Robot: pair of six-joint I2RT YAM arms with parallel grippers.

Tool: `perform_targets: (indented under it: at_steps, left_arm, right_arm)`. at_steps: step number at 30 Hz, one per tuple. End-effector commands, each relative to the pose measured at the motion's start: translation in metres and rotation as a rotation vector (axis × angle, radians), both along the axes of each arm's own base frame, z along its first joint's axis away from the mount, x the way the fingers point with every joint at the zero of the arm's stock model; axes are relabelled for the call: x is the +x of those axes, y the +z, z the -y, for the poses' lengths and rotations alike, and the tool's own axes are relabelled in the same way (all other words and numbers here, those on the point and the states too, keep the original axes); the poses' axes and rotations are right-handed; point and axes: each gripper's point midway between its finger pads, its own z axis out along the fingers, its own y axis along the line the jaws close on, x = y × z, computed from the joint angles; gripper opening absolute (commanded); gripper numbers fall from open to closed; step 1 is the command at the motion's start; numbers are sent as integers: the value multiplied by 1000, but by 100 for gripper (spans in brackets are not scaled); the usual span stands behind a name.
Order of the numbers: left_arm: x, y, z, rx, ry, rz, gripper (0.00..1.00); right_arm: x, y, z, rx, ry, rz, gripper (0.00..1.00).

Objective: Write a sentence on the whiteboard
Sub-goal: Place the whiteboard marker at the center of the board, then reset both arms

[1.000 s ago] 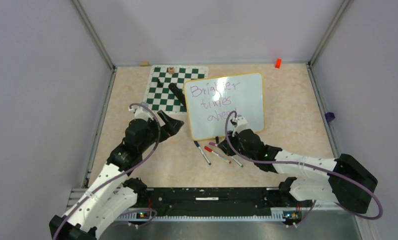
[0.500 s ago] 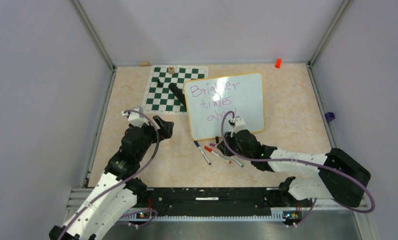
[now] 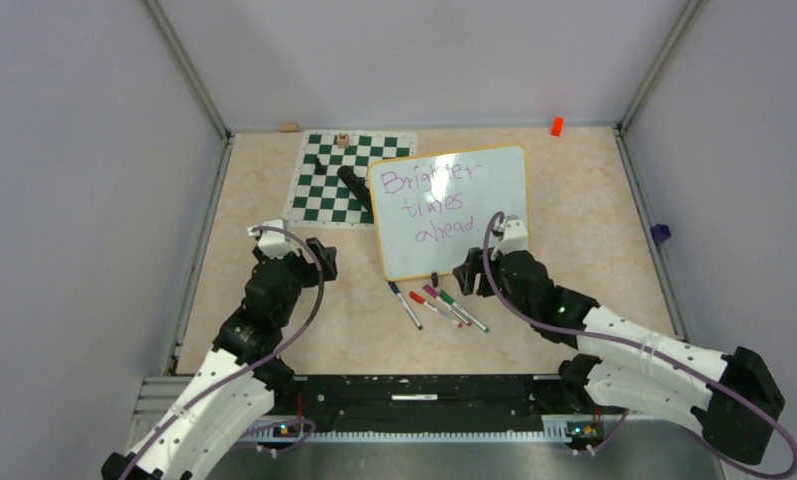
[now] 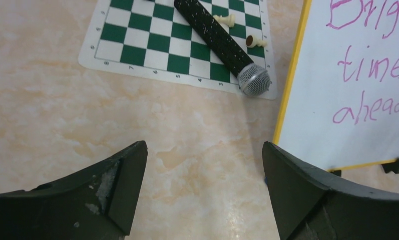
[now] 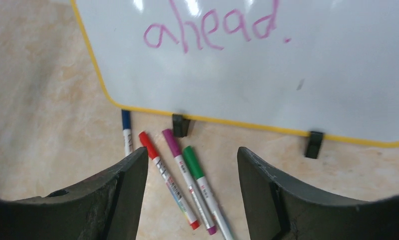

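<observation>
Markers (image 5: pixel 187 179) lie beside the whiteboard (image 5: pixel 337 75), a microphone (image 4: pixel 217 37) on the chess mat (image 4: pixel 137 37) — left fingers (image 4: pixel 112 190) and right fingers (image 5: pixel 117 200) apart, empty.

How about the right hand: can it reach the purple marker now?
Probably yes: the right hand hangs open near the purple marker, nothing lies over it, but the red marker and green marker crowd its sides.

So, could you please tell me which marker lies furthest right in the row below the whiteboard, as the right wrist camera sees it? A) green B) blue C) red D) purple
A: the green marker lies right of the purple marker, the red marker and the blue marker.
</observation>
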Motion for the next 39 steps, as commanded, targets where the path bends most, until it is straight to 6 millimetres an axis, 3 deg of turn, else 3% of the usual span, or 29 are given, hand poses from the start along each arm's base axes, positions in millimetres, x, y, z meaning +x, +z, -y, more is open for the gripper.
perform_targets:
  at_steps: [1, 4, 8, 11, 22, 27, 31, 36, 39]
  left_arm:
    - [11, 19, -15, 101, 42, 146, 91]
    - [16, 22, -30, 130, 122, 224, 95]
    - [20, 10, -45, 192, 187, 272, 97]
    - [24, -4, -59, 254, 244, 273, 98]
    - [45, -34, -106, 305, 395, 308, 98]
    - [63, -36, -112, 329, 413, 299, 98]
    - [76, -35, -119, 327, 427, 312, 98]
    - [96, -58, -114, 375, 350, 269, 97]
    - [107, -57, -113, 384, 327, 282, 99]
  right_arm:
    - [28, 42, 60, -85, -225, 125, 64]
    - [40, 56, 102, -81, -379, 184, 63]
    - [47, 67, 166, -123, -640, 293, 62]
    - [45, 61, 190, -173, -717, 372, 62]
    - [59, 26, 218, -309, -693, 581, 68]
    - [78, 1, 233, -224, -697, 523, 67]
    - [95, 2, 233, -232, -681, 523, 67]
    - [114, -3, 233, -273, -668, 485, 68]
    - [113, -7, 231, -313, -631, 522, 66]
